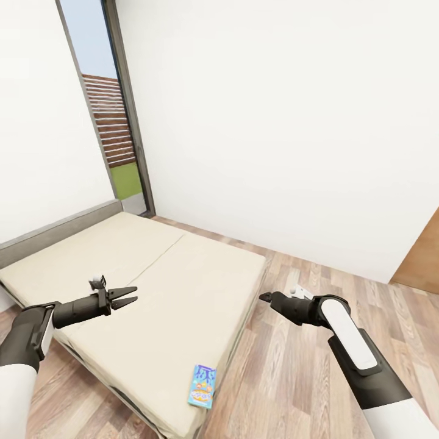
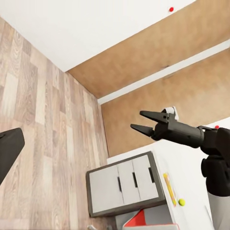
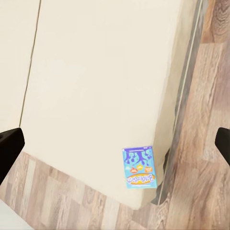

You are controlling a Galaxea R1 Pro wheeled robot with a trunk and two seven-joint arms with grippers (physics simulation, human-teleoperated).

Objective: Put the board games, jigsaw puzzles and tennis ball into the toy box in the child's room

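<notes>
A small blue board game (image 1: pixel 202 386) lies flat on the beige bed (image 1: pixel 152 274), close to the mattress corner nearest me. My left gripper (image 1: pixel 126 296) hovers open over the bed's near side, well away from the box. Over the floor beside the bed, my right gripper (image 1: pixel 266 298) is open and empty. The right wrist view looks down on the blue board game (image 3: pixel 140 167) between its spread fingertips (image 3: pixel 9 146). The left wrist view shows the right gripper (image 2: pixel 136 120), the white table (image 2: pixel 191 167) with its dark grey side unit (image 2: pixel 122 184), and the tennis ball (image 2: pixel 181 202).
Wood floor (image 1: pixel 292 378) runs along the bed's right side. A tall window (image 1: pixel 110 122) stands behind the bed's head, and a brown wooden door (image 1: pixel 424 256) is at far right. A thin yellow-orange strip (image 2: pixel 168 189) lies on the table near a red and white object (image 2: pixel 139 220).
</notes>
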